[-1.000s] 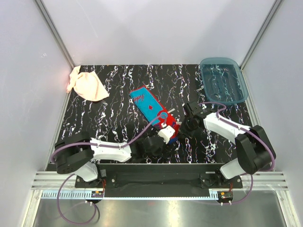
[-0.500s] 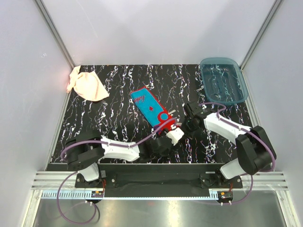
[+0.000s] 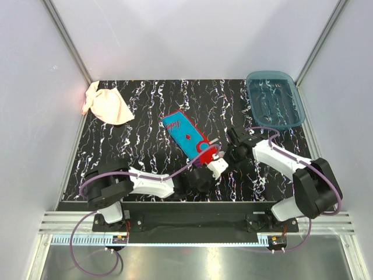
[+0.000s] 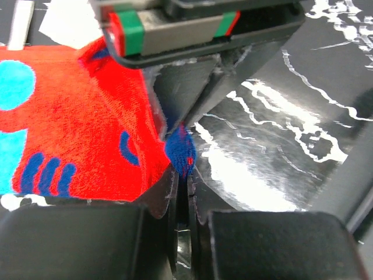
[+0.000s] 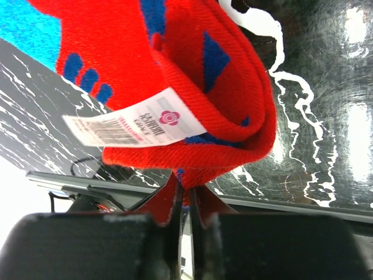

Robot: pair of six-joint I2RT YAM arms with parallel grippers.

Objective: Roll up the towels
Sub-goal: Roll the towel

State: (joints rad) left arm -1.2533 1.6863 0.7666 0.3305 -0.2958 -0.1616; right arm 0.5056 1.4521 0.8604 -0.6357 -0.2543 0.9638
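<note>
The blue towel (image 3: 185,133), red-patterned, lies slanted mid-table with its near end folded into a loose red roll (image 5: 192,87) that carries a white label (image 5: 131,125). My left gripper (image 3: 206,161) is shut on a small blue corner (image 4: 181,150) of that end, its jaws almost touching. From the other side my right gripper (image 3: 226,154) pinches the roll's red lower edge (image 5: 201,175) between nearly closed jaws. In the left wrist view the right gripper's body (image 4: 175,29) sits just beyond the corner. The peach-pink towel (image 3: 107,107) lies crumpled at the far left.
A translucent blue tray (image 3: 289,102) stands at the far right corner. White walls close in the black marbled table (image 3: 145,151) on three sides. Both arm bases sit on the rail (image 3: 192,220) at the near edge.
My left gripper has slid right to the towel's rolled end and closed on its corner. The right gripper has stayed at the roll, its jaws easing slightly.
</note>
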